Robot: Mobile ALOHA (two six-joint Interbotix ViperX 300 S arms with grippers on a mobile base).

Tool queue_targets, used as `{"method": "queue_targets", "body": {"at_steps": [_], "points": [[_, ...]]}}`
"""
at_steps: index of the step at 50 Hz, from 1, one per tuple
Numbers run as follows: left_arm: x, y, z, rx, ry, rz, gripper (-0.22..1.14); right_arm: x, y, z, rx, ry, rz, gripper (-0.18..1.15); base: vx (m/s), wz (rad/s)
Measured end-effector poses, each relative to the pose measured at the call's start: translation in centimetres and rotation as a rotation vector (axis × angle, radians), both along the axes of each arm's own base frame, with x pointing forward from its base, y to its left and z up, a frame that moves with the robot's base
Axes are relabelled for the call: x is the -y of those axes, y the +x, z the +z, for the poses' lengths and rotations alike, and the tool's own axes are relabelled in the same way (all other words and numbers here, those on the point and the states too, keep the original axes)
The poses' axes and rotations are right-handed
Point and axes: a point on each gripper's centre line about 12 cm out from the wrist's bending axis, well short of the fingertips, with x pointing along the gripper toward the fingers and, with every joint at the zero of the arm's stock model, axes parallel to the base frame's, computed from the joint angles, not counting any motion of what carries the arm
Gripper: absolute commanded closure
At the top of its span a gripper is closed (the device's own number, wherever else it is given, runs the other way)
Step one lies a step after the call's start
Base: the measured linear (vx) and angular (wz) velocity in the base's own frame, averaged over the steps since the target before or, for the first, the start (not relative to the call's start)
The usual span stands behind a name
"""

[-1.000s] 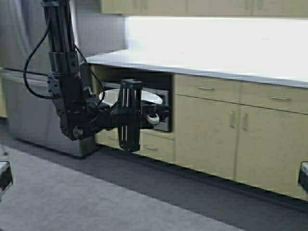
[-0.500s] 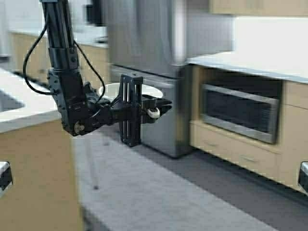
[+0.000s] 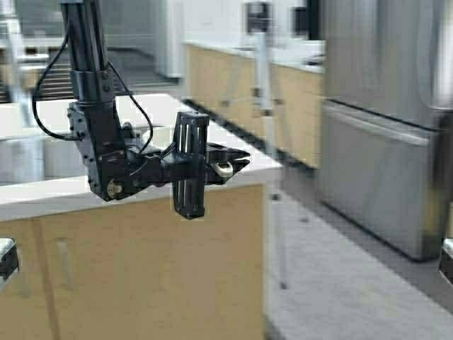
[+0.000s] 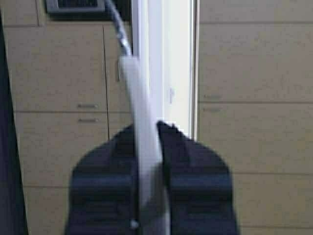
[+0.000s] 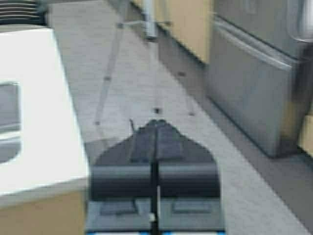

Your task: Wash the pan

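Left end effector [image 3: 230, 164] is clamped on the pan's short white handle, and we see the pan [image 3: 159, 136] held level just behind it, above the table [image 3: 42, 195]. Through the left wrist camera the handle [image 4: 142, 147] runs straight between the closed fingers. We judge the pan rigid, light and smooth (likely slippery when wet), so the handle is the right place to hold. Our right end effector [image 5: 155, 142] hangs closed and empty.

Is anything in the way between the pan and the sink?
Nothing visible is. The left gripper holds the pan by its handle, jaws shut on it; only bare counter shows before the sink.
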Motion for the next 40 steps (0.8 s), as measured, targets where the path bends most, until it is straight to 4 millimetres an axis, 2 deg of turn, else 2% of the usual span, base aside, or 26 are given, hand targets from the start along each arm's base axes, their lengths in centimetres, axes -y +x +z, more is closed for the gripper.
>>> {"method": "queue_targets", "body": {"at_steps": [10, 25, 40], "points": [[0.3, -0.5, -0.1, -0.007, 0.006, -0.015, 0.89, 0.0, 0.1, 0.1, 0.000, 0.000, 0.000, 0.90, 0.20, 0.49], [-0.4, -0.4, 1.1, -0.001, 0.009, -0.012, 0.89, 0.0, 0.0, 0.2, 0.005, -0.001, 0.000, 0.90, 0.22, 0.35], [-3.6, 0.3, 0.3, -0.071, 0.029, 0.005, 0.89, 0.0, -0.1, 0.0, 0.003, -0.004, 0.000, 0.90, 0.24, 0.24]]}}
